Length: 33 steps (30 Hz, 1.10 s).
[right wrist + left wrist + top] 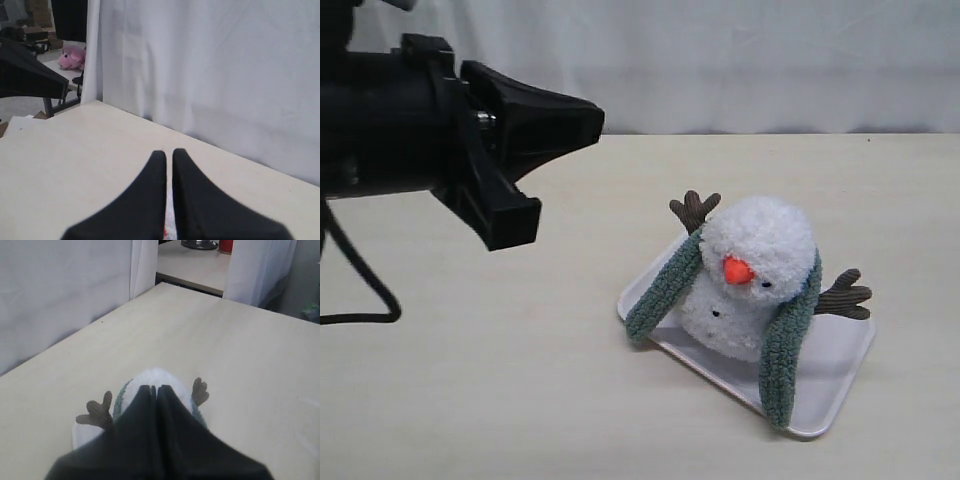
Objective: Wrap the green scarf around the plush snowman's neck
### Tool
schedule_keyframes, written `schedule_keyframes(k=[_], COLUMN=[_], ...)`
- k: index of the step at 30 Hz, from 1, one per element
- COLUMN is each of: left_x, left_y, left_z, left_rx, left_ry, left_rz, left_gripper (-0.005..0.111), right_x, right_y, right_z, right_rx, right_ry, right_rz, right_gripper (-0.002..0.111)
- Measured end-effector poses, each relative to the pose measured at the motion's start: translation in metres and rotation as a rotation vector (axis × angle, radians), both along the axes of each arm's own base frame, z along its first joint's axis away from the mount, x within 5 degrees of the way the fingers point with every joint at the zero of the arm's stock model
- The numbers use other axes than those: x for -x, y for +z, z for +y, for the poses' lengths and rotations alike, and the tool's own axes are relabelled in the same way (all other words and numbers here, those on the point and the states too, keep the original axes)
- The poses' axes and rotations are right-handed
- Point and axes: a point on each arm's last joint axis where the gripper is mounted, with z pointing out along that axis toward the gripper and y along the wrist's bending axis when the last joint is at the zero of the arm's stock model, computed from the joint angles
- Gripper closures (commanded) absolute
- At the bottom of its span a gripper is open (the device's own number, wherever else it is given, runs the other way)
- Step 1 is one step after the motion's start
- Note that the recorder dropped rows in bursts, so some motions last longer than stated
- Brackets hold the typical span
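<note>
The plush snowman sits on a white tray, leaning forward, orange nose to the front. The green scarf runs behind its neck, and both ends hang down the front, one on each side. My left gripper hovers shut and empty, high up to the left of the snowman. The left wrist view shows its shut gripper over the snowman, with the scarf edging the head. The right gripper is shut and empty above the table, and is out of the exterior view.
A white curtain closes off the back of the beige table. The left arm's black body fills the upper left. A pink plush lies off the table, far behind.
</note>
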Motion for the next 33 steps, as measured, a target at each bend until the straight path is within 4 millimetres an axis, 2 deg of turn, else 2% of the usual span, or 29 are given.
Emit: schedule_keyframes(k=[8,16,21,33], left_x=[0.027,0.047,0.054,0.054], left_y=[0.021,0.034,0.036,0.035], left_z=[0.019,0.026,0.026,0.026], left_rx=[0.069,0.110,0.118,0.115], left_ry=[-0.004,-0.067,-0.120,-0.125], left_rz=[-0.077,-0.116,-0.116,-0.115], left_gripper=[0.107,0.107,0.107,0.107], right_x=[0.035,0.061,0.063,0.063], right_y=[-0.003,-0.012,-0.016,-0.017], right_z=[-0.016,-0.026,-0.026,-0.025], right_rx=[-0.079,-0.121,-0.116,-0.109], right_ry=[-0.026,-0.026,-0.021,-0.015], right_rz=[-0.180,-0.292,-0.285,-0.274], right_gripper=[0.104,0.104,0.104,0.104])
